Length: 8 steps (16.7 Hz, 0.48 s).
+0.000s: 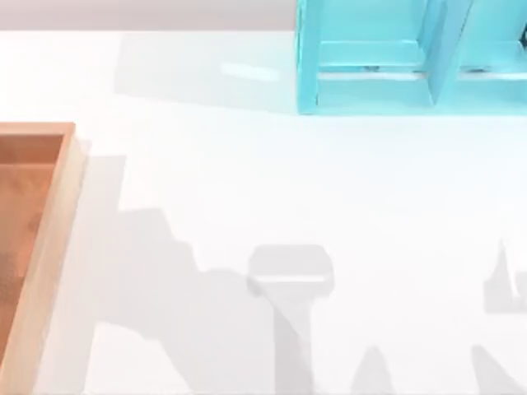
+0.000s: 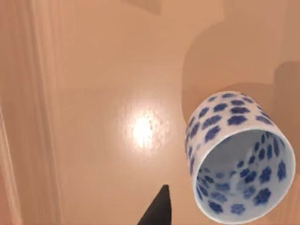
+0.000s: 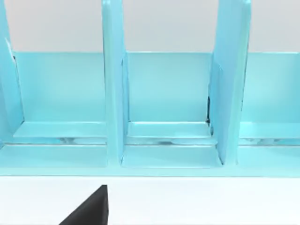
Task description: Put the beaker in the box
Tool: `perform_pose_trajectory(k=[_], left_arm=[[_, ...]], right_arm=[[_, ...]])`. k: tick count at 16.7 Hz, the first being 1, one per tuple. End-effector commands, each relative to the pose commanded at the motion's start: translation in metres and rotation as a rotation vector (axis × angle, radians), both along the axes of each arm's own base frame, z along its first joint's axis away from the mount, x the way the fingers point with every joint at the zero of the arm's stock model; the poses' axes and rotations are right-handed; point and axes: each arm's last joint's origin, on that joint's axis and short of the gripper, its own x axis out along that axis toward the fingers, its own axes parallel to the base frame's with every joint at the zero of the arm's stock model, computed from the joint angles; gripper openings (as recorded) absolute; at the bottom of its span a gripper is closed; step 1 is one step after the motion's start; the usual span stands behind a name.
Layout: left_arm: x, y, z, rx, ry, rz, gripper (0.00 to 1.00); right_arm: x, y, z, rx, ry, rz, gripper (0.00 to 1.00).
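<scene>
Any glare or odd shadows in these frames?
Left wrist view: bright glare spot on the box floor beside the beaker, darker shadow patches behind the beaker. Top view: grey arm-shaped shadows across the table. Right wrist view: evenly lit turquoise shelf, faint reflections on its ledges.

The box (image 1: 58, 214) lies at the table's (image 1: 272, 181) left edge, the shelf frame (image 1: 395, 74) far right.

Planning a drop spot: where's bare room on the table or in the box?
The white table is bare between the box at left and the turquoise shelf at top right. In the left wrist view, the box floor is open beside the beaker; room ends at the box's left wall.
</scene>
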Motion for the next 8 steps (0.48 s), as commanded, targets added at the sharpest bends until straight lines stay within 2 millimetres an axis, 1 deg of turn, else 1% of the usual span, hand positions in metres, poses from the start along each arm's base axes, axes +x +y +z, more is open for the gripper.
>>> perform_pose_trajectory(k=[2,3,8], left_arm=[[0.0000,0.0000,0.0000,0.000,0.000,0.000,0.98],[0.0000,0.0000,0.0000,0.000,0.000,0.000,1.00],[0.0000,0.0000,0.0000,0.000,0.000,0.000,1.00]], right_arm=[[0.0000,0.0000,0.0000,0.000,0.000,0.000,1.00],[0.0000,0.0000,0.0000,0.000,0.000,0.000,1.00],[0.0000,0.0000,0.0000,0.000,0.000,0.000,1.00]])
